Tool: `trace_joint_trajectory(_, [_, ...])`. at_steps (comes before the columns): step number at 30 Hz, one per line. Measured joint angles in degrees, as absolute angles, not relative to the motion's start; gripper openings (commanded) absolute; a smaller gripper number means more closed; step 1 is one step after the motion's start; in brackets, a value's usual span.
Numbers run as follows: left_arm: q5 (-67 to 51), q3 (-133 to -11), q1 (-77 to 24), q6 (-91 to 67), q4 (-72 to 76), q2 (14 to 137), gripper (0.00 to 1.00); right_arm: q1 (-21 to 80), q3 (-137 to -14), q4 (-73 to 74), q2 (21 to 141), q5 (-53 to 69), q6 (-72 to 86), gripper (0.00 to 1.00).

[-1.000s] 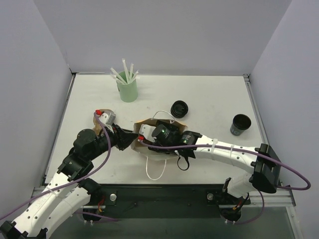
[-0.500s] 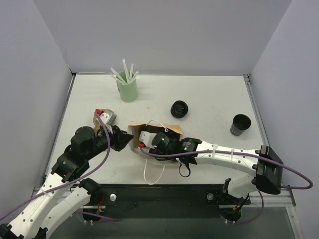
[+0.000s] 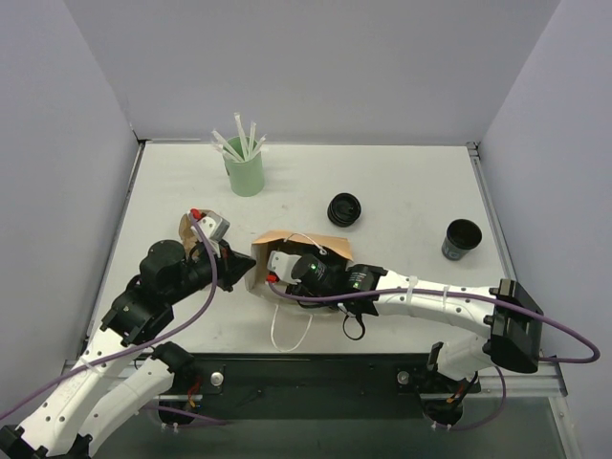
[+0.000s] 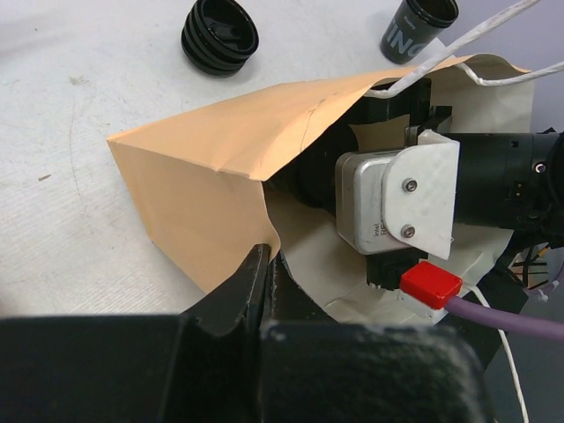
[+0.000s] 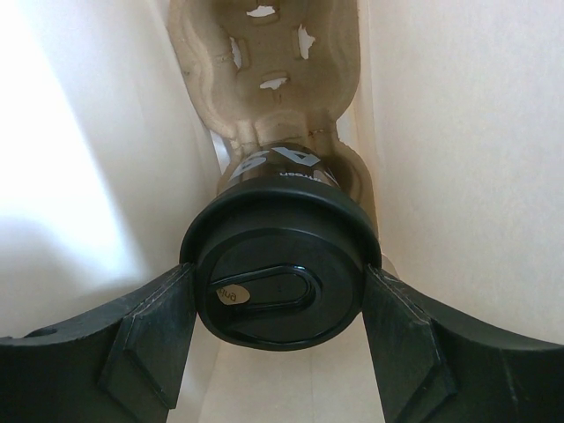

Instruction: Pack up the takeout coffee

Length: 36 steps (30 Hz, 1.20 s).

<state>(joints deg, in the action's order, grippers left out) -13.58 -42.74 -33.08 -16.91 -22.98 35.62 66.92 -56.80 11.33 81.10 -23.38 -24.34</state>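
Observation:
The brown paper bag (image 3: 320, 246) stands upright mid-table, its mouth facing up. My left gripper (image 4: 266, 264) is shut on the bag's rim (image 4: 273, 231), holding the mouth apart. My right wrist (image 3: 311, 271) reaches into the bag. Inside, my right gripper (image 5: 280, 295) is shut on the takeout coffee (image 5: 280, 269), a black cup with a black lid, one finger pressing each side of the lid. The cup's base rests in the brown pulp cup carrier (image 5: 264, 53) deeper in the bag.
A mint-green cup of white straws (image 3: 244, 172) stands at the back left. A stack of black lids (image 3: 344, 208) lies behind the bag, and an open black cup (image 3: 462, 239) stands at the right. One of the bag's white handles (image 3: 287, 330) trails towards the near edge, the other is at the back rim.
My left gripper shifted and closed on the bag's rim. The bag's mouth swung a little to the left and back. The right arm stayed almost still in the bag.

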Motion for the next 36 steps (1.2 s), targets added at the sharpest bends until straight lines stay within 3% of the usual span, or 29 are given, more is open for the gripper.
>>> trace_joint_trajectory(30, [-17.43,-35.11,-33.08,-7.68,-7.46,34.89,0.0,65.36,-57.93,13.45,77.71,-23.57,-39.51,0.5])
trace_joint_trajectory(36, [-19.03,-29.5,-33.08,-7.73,-5.3,30.06,0.0,63.92,-53.78,9.32,77.12,-24.8,-41.8,0.5])
